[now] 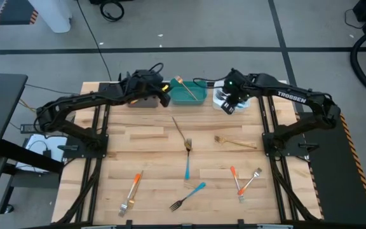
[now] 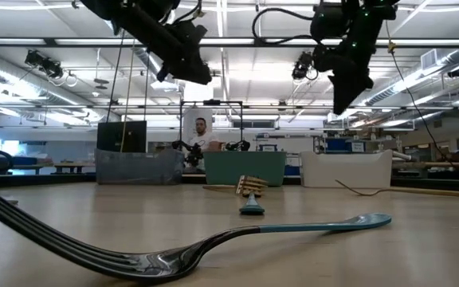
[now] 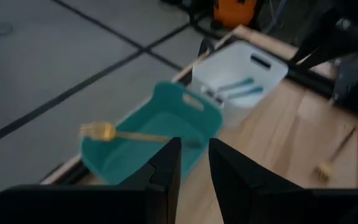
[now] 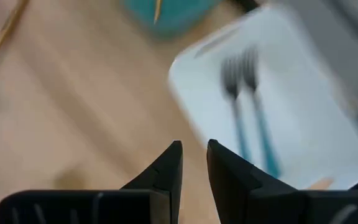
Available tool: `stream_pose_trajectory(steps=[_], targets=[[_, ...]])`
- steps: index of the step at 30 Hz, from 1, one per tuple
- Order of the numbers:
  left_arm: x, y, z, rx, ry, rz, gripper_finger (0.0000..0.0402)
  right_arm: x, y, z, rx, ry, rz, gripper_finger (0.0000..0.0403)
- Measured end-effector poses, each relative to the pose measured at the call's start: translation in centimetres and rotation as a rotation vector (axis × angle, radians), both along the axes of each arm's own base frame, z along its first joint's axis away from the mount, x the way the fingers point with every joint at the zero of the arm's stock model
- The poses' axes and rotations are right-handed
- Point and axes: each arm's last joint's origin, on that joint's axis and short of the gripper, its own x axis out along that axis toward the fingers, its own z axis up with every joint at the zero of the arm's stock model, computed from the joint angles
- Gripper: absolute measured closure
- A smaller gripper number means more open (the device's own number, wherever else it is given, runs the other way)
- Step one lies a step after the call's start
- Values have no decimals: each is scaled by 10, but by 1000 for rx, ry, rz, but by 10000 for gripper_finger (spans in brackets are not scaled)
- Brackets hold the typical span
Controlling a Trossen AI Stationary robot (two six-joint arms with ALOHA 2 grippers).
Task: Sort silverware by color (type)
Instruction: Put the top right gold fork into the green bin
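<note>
Left hand [image 3: 188,163] empty, fingers narrowly parted, right hand [image 4: 193,163] likewise — its wrist view shows, blurrily, two blue forks [image 4: 248,109] in white bin [image 4: 316,93]

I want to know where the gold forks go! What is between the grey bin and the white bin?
The teal bin, with one gold fork leaning in it, seen in the high view.

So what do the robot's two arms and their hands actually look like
Both arms are dark, near-black jointed links with black cables along them. The right arm carries white TROSSEN lettering; a green light glows by its wrist. The left hand and right hand each end in two black, wedge-shaped fingers.
</note>
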Motion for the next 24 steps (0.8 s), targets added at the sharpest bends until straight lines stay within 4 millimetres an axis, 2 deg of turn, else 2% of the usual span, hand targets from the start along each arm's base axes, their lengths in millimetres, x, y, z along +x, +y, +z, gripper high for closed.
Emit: stream_pose_trajectory(steps=[4,16,24], targets=[[-8,-12,-2,-55,86,-17,311,-3,13,-3,99,55,45,321],[1,-51,-11,-137,165,-87,311,8,53,-5,133,115,196,321],[1,-67,-16,-160,224,-100,311,4,78,-34,213,200,229,321]])
